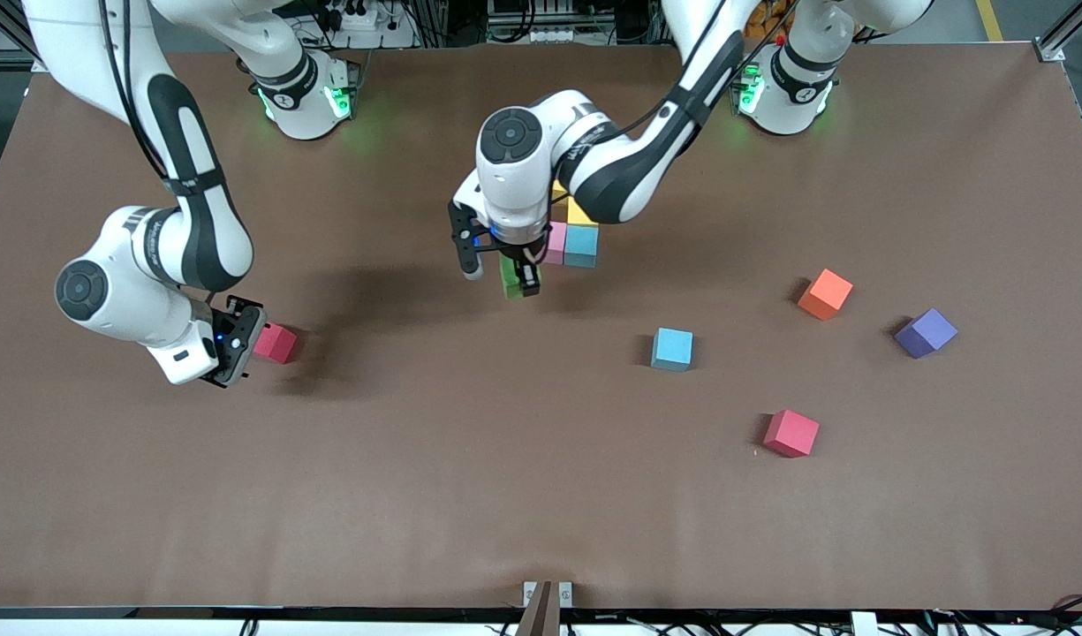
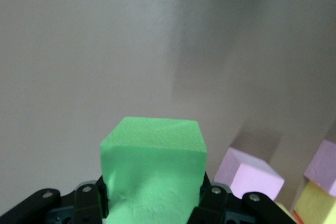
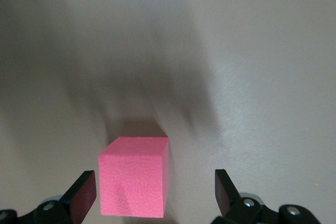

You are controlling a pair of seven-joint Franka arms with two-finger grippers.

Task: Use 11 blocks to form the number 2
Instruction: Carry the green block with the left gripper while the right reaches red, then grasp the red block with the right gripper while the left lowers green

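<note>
Blocks lie scattered on the worktop (image 1: 417, 495): a red block (image 1: 790, 433) nearest the front camera, then a light blue block (image 1: 672, 349). A pink block (image 1: 276, 343) is framed by the right gripper's (image 1: 231, 353) wide-open fingers. Farther off, a green block (image 1: 510, 277) is clamped by the left gripper's (image 1: 521, 281) fingers beside the started cluster (image 1: 573, 240).

White arms, black joints, black fingers (image 3: 84, 195)

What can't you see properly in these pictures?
- Front view: the left arm covers most of the cluster of blocks, so their count is unclear.
- Front view: the left gripper hides part of the green block.
</note>
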